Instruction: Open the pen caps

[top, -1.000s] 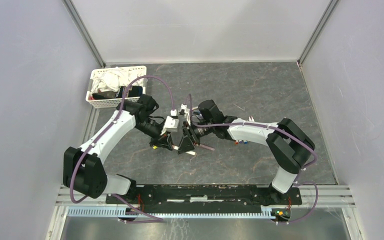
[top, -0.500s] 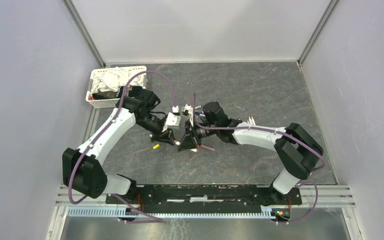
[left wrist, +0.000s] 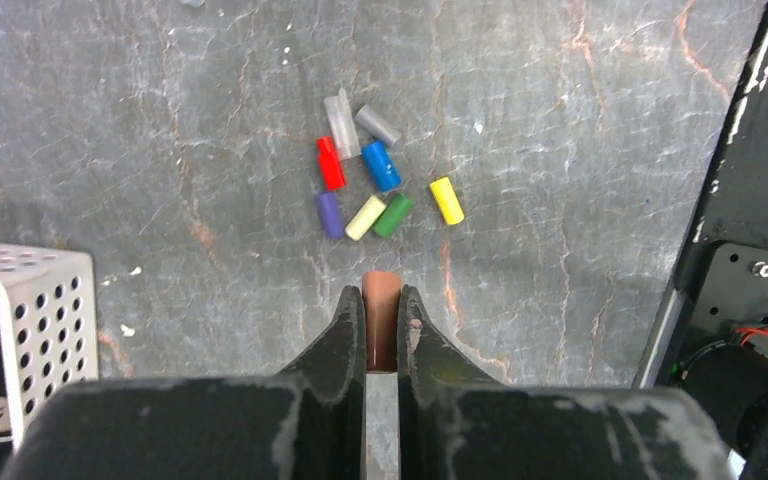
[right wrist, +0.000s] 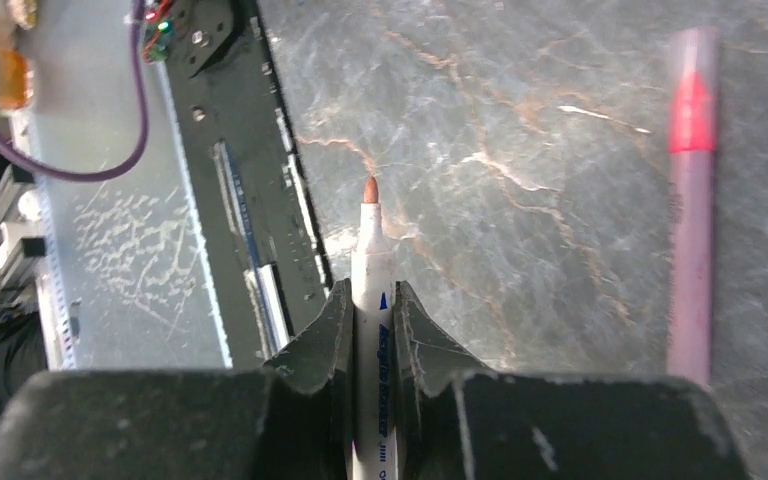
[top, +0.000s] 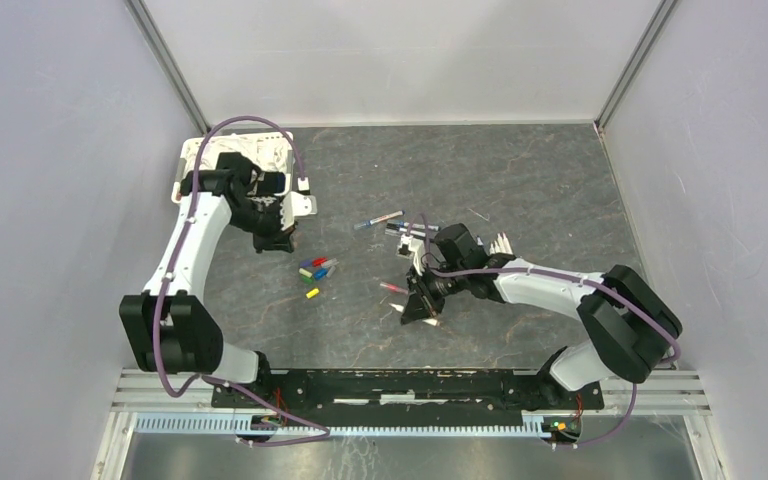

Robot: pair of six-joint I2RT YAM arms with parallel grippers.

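My left gripper is shut on a brown pen cap, held above the table just near a cluster of loose pen caps. In the left wrist view the cluster shows red, blue, purple, green, grey and two yellow caps. My right gripper is shut on a white pen whose bare brown tip points to the left. A red pen lies beside it on the table. More pens lie mid-table.
A white perforated basket of cloths stands at the back left, close behind my left arm; its corner shows in the left wrist view. The black base rail runs along the near edge under my right gripper. More white pens lie by the right arm.
The two grippers, which met mid-table, have pulled apart. My left went back-left toward the basket with the brown cap. My right went right and nearer with the uncapped pen.
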